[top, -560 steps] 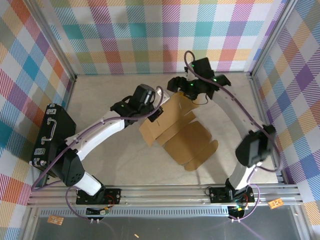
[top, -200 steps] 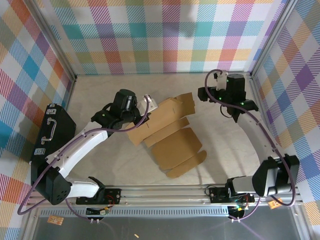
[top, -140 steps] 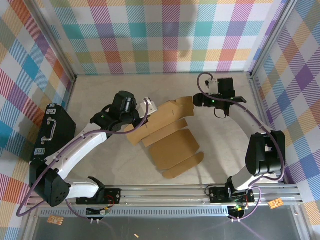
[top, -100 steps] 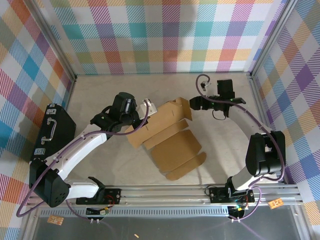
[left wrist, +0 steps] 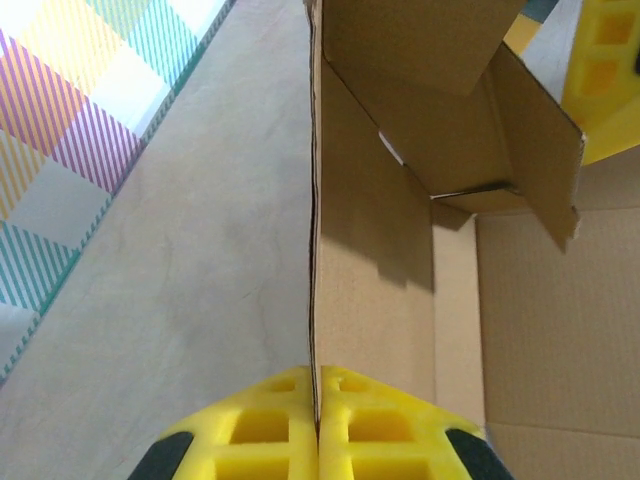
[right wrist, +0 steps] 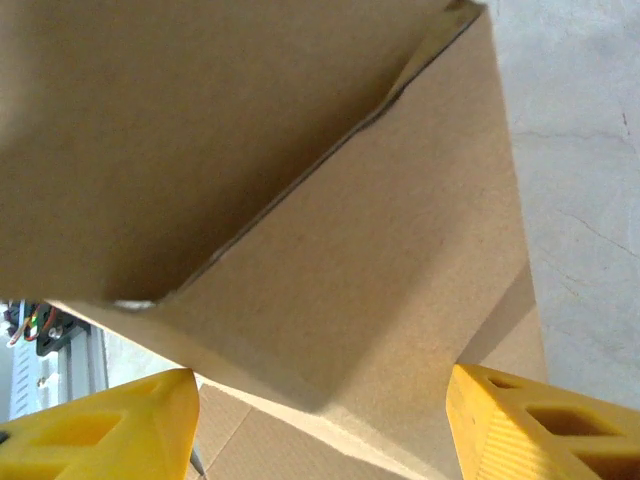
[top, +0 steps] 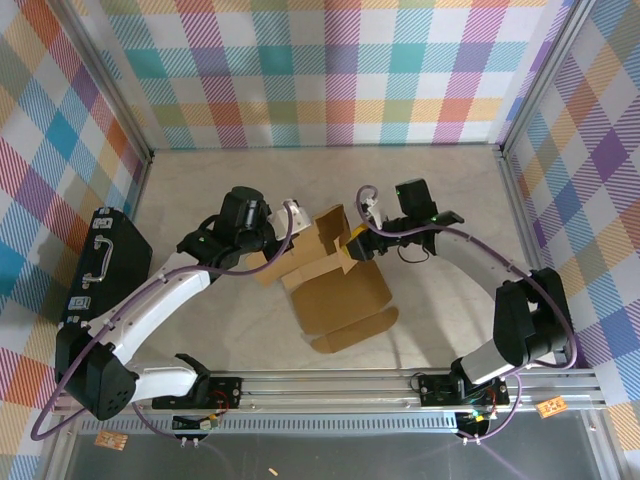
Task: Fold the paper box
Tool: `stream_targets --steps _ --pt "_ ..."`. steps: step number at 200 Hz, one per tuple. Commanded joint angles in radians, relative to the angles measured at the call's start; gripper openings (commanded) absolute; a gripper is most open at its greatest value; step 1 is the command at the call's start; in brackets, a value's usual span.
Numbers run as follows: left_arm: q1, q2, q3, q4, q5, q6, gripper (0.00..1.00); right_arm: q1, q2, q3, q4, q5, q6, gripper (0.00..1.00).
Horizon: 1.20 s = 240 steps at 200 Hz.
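The paper box (top: 340,290) is a brown cardboard sheet lying mid-table, with its far flaps raised. My left gripper (top: 288,222) is shut on the upright left wall of the box (left wrist: 380,290), and the yellow fingers (left wrist: 270,420) pinch its thin edge. My right gripper (top: 357,243) is at the box's far right side, against a raised flap (top: 333,228). In the right wrist view its gripper (right wrist: 330,430) stands open, the yellow fingertips (right wrist: 120,420) wide apart, with the folded flap (right wrist: 350,250) just ahead of them. One of its yellow fingers (left wrist: 605,80) also shows in the left wrist view.
A black hard case (top: 105,265) with a handle stands against the left wall. Plaid walls close in the left, back and right sides. An aluminium rail (top: 330,385) runs along the near edge. Bare tabletop (top: 200,190) lies behind the left arm.
My right gripper has moved nearer and down to the box's raised flap, its jaws narrowing. The flap now stands more upright. The box slid slightly left and nearer.
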Motion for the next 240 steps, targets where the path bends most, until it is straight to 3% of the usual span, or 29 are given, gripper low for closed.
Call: stream_targets --steps 1,21,35,60,78,98,157,183,240 --pt "-0.002 -0.01 -0.004 0.049 0.011 -0.007 0.0 0.001 -0.054 -0.001 0.017 -0.048 -0.04 0.68" --pt "-0.001 0.0 0.001 0.049 -0.069 -0.023 0.0 -0.001 -0.138 -0.045 0.1 0.083 0.035 0.78" --pt "0.003 0.005 0.008 0.049 -0.106 -0.039 0.0 -0.022 -0.218 -0.119 0.223 0.231 0.183 0.84" --pt "0.006 0.006 0.013 0.041 -0.079 -0.056 0.0 -0.16 -0.286 -0.206 0.328 0.345 0.457 0.86" --pt "0.006 0.007 0.015 0.041 -0.064 -0.069 0.0 -0.252 -0.254 -0.203 0.245 0.436 0.622 0.84" --pt "0.008 0.011 0.022 0.028 -0.066 -0.083 0.0 -0.284 -0.174 -0.153 0.1 0.533 0.68 0.78" --pt "0.007 0.031 0.047 -0.005 -0.075 -0.16 0.0 -0.255 0.064 -0.137 0.178 0.323 0.735 0.51" --pt "0.008 0.036 0.048 -0.002 -0.083 -0.18 0.0 -0.201 0.161 -0.096 0.245 0.165 0.708 0.38" --pt "0.008 0.055 0.05 0.015 -0.09 -0.218 0.0 -0.069 0.269 -0.005 0.193 0.079 0.582 0.27"
